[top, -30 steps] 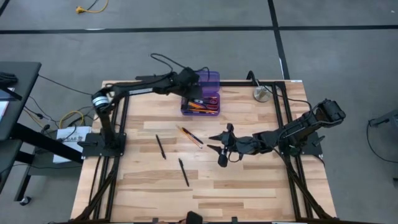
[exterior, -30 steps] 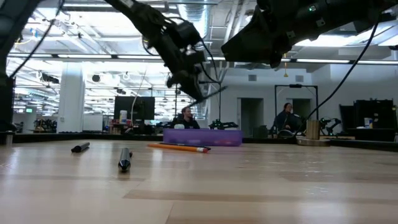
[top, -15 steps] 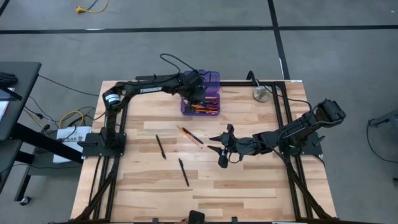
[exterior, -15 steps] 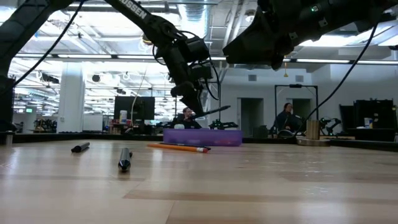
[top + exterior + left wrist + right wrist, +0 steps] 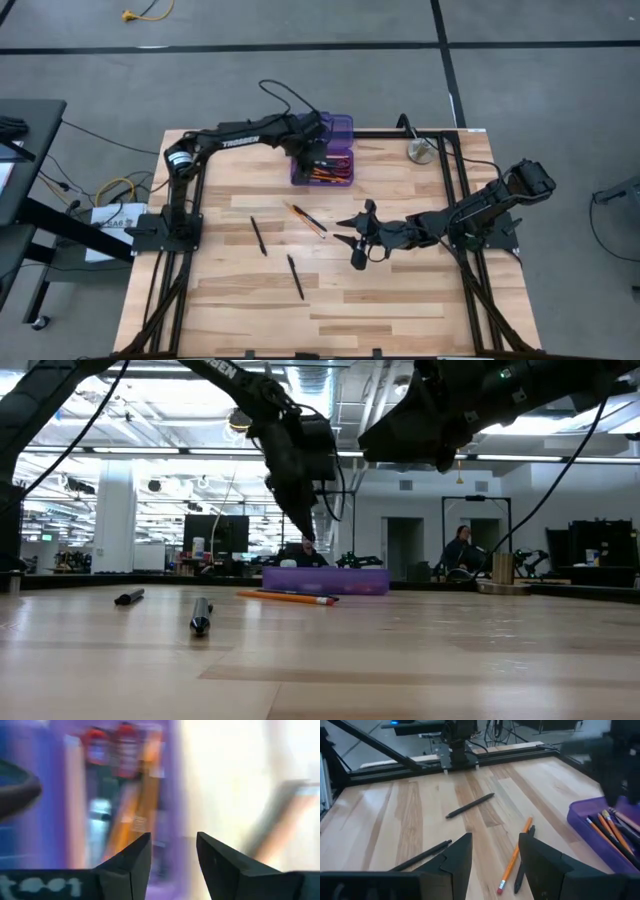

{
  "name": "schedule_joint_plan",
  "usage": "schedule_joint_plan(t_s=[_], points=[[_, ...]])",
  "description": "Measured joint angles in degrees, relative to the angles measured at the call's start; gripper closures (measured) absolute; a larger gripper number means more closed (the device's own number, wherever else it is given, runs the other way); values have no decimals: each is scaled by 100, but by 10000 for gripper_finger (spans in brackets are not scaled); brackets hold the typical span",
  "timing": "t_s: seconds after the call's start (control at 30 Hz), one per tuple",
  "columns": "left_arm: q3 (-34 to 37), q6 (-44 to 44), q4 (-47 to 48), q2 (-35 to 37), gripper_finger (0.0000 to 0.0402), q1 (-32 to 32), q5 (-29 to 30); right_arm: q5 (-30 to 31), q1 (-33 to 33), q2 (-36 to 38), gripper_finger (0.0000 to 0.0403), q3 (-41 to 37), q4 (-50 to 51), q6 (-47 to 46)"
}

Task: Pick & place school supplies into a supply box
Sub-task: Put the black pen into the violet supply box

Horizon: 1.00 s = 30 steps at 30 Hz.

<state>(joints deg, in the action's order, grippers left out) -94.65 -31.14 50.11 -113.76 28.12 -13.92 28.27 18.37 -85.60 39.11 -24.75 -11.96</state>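
Note:
The purple supply box [image 5: 340, 126] stands open at the table's far middle and holds several orange pencils and black pens [image 5: 330, 172]. Blurred red shapes [image 5: 112, 745] also lie in it. My left gripper [image 5: 318, 158] hangs over the box, pointing steeply down [image 5: 307, 538], its fingers open [image 5: 172, 837] and nothing between them. An orange pencil with a black pen [image 5: 306, 218] and two more black pens [image 5: 258, 236] [image 5: 295, 276] lie flat on the wood. My right gripper [image 5: 342, 229] hovers open [image 5: 495, 840] above the table's middle, right of the pencil [image 5: 514, 856].
A round silver disc [image 5: 421, 151] sits at the far right corner. Black frame rails [image 5: 455, 170] run along the table's left and right sides. Bare wood [image 5: 400, 300] lies toward the near edge. People sit in the room beyond the table [image 5: 463, 550].
My left gripper has tipped from a shallow slant to pointing steeply down over the box, rolled at the wrist, and opened. The black pen it held just above the box has left its fingers and no longer shows in the low view.

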Motion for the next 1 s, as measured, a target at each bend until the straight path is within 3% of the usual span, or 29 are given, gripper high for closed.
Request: schedule_joint_plan(t_s=[0.17,0.3,0.5,0.67,0.83,1.0], points=[[170,570,469,913,256,17,-1924,-278,-41,0,249,0,-187,62],[899,1140,-8,2162,255,-54,-2582,-578,-207,0,249,2,-609,130],[2841,2474,-1632,4736,255,-406,-2365,-681,-425,0,249,247,-751,115],[4506,3318,-2564,6948,255,-772,-1569,-928,-604,-27,249,1045,167,-128],[5658,3541,-2723,8690,255,-942,-1137,-916,-807,-719,249,2232,1253,-212],[6217,3524,-2569,9861,255,-942,-1188,-948,-885,-1565,249,3337,2466,-174]])
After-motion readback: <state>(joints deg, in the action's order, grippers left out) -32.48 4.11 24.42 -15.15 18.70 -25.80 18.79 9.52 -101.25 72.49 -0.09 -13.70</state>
